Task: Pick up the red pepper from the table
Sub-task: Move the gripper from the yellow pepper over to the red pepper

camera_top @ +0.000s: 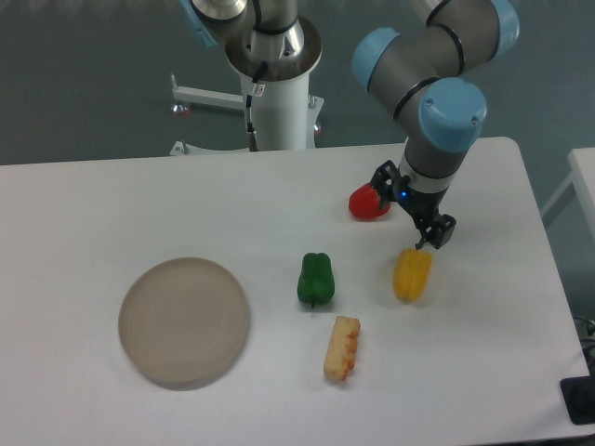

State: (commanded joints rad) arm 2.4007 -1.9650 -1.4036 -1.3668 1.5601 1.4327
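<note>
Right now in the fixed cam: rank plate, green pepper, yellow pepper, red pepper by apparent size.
1. plate, by far the largest.
2. green pepper and yellow pepper: they look about alike, so no ranking between them.
3. red pepper shows smallest, but the claw hides part of it, so unsure.

Table (112,204): smooth, plain white top with a soft, even sheen.
Red pepper (366,203): glossy, plastic-looking skin, far right.
Green pepper (315,278): shiny, smooth plastic look, centre.
Yellow pepper (412,273): smooth, with a duller gloss than the green.
Plate (184,321): matt beige-grey, finely smooth, near left.
Snack piece (342,347): rough, crumbly-looking pale surface with orange-red flecks, near centre.
Arm (429,70): smooth grey tube with a metallic look and glossy light-blue plastic caps.
Gripper (412,216): matt black body, hard plastic or metal; which one is unclear.
Pedestal (277,102): smooth white painted column, far centre.
</note>
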